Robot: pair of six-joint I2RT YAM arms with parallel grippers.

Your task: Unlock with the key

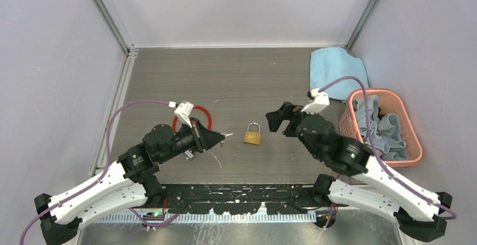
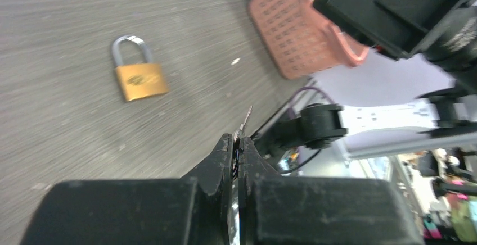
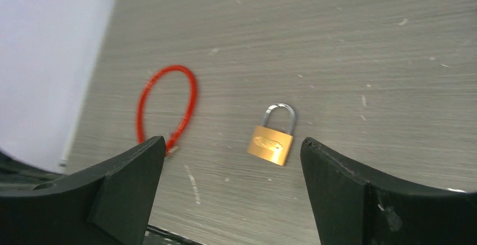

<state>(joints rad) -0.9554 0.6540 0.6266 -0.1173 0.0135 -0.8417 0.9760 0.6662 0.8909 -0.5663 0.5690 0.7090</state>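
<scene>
My left pincer (image 1: 222,137) is closed tight on the key (image 1: 228,136). In the left wrist view only a thin silvery tip of the key (image 2: 246,120) stands out past the closed tips of this pincer (image 2: 236,144), and I cannot tell how many keys are in the bunch. The brass padlock (image 1: 252,136) lies flat on the table (image 1: 236,82) just ahead of the key tip and is not touching it. Its steel shackle looks closed.

My right pincer (image 1: 279,118) is on the other side of the padlock, opened wide and holding nothing. In the right wrist view the padlock (image 3: 272,143) shows in the gap of this pincer (image 3: 232,144), between its 2 fingers and apart from both.

The red cable loop (image 1: 205,114) lies on the table behind the left pincer, partly hidden by the arm. A pink basket (image 1: 413,138) with grey cloths (image 1: 388,130) stands to the right of the right pincer. A blue cloth (image 1: 334,71) lies beyond it.
</scene>
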